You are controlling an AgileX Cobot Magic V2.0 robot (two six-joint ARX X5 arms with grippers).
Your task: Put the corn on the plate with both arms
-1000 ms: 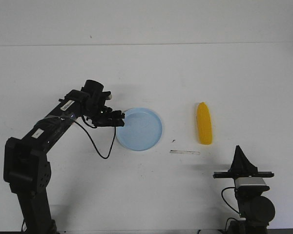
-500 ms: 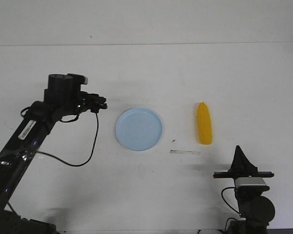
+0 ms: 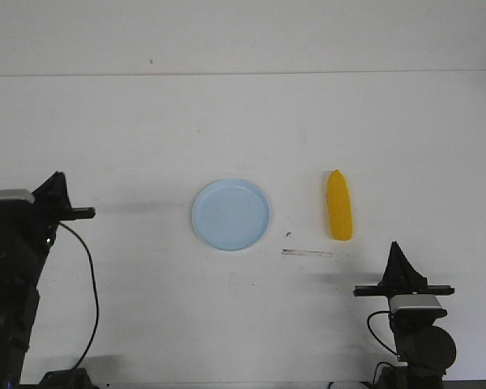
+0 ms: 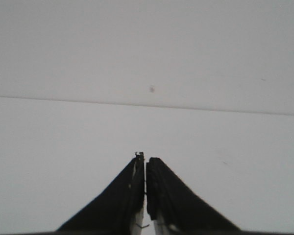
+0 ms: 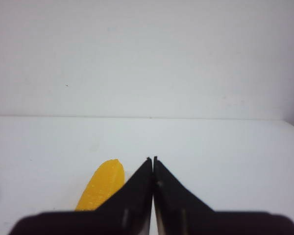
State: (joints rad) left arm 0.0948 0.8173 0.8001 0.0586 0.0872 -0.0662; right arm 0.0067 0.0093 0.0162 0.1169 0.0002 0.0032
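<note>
The pale blue plate (image 3: 231, 214) lies empty in the middle of the white table. The yellow corn (image 3: 338, 204) lies on the table to its right, lengthwise away from me; its tip also shows in the right wrist view (image 5: 102, 187). My left gripper (image 3: 57, 180) is shut and empty, drawn back at the table's left, far from the plate; its jaws meet in the left wrist view (image 4: 145, 157). My right gripper (image 3: 396, 246) is shut and empty at the front right, a little short of the corn; its jaws meet in the right wrist view (image 5: 152, 159).
A thin strip of tape (image 3: 306, 254) lies on the table between the plate and my right gripper. The table's far edge meets a white wall (image 3: 243, 36). The left arm's black cable (image 3: 91, 284) hangs at the front left.
My left arm has pulled back from the plate's left rim, up and to the left side of the table. The plate, the corn and the right arm have not moved.
</note>
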